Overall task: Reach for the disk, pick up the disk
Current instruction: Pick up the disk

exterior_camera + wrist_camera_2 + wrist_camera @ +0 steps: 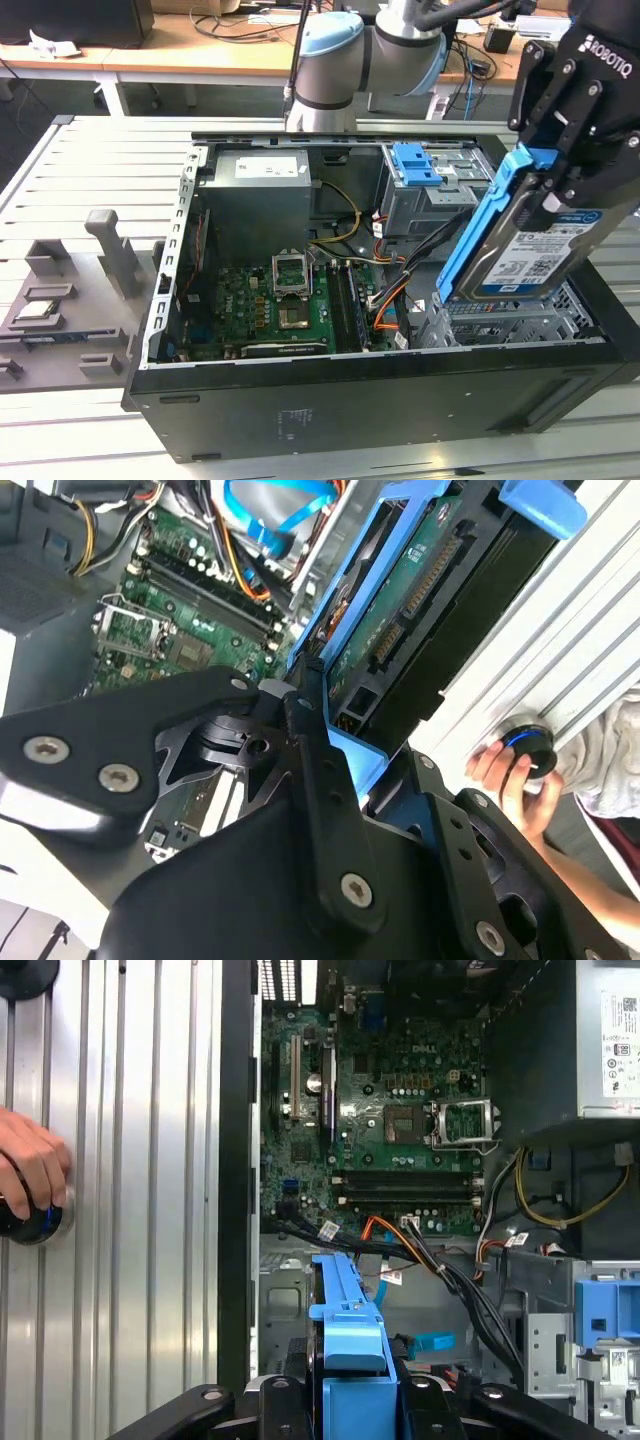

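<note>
The disk [535, 250] hangs tilted in the air above the open computer case [380, 390], at the exterior view's right, lifted clear of the empty metal bay [500, 320] below it. Its labelled face turns toward the exterior camera, and a blue rail [480, 235] runs along its edge. In the second wrist view the drive's green circuit-board underside [400, 600] shows instead, framed by the blue plastic.

The gripper [560, 165] holds the disk near its upper end, its black fingers [535, 110] closed narrow against the blue rails; in the first wrist view the blue rail [350, 1330] rises between the finger links, though exactly where the pads touch is probably hidden by the drive itself.

Inside the case, to the left of the disk, lie the green motherboard [265, 310] and a bundle of orange and black cables [395, 290]. Farther back stands the grey drive cage [430, 205] with its blue latch piece [418, 163], and the power supply [258, 195].

Outside the case, on the slatted aluminium table [130, 1210], a person's hand [30, 1175] rests on a small black knob [35, 1222].
</note>
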Tool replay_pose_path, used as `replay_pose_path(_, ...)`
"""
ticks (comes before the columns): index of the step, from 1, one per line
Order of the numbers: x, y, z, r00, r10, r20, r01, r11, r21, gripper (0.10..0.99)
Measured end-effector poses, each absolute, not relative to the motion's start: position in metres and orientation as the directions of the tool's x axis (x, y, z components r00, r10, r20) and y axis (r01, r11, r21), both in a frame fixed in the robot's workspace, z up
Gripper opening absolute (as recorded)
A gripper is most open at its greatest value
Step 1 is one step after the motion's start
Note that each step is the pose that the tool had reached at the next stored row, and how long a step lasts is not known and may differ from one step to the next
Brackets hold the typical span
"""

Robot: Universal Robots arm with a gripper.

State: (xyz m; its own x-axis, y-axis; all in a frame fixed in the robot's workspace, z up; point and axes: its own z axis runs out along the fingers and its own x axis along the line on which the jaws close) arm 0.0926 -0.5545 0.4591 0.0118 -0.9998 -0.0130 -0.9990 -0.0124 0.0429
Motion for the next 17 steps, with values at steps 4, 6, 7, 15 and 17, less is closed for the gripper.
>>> replay_pose_path(4, 0.112, -0.554, 0.459, 0.012, -1.000, -0.013, -0.999, -0.012, 0.043, 0.369)
replay_pose_path(6, 0.119, -0.554, 0.459, 0.012, -1.000, -0.013, -0.999, -0.012, 0.043, 0.369)
replay_pose_path(7, 0.122, -0.554, 0.459, 0.012, -1.000, -0.013, -0.999, -0.012, 0.043, 0.369)
replay_pose_path(15, 0.147, -0.554, 0.459, 0.012, -1.000, -0.013, -0.999, -0.012, 0.043, 0.369)
replay_pose_path(17, 0.141, -0.554, 0.459, 0.012, -1.000, -0.014, -0.999, -0.013, 0.043, 0.369)
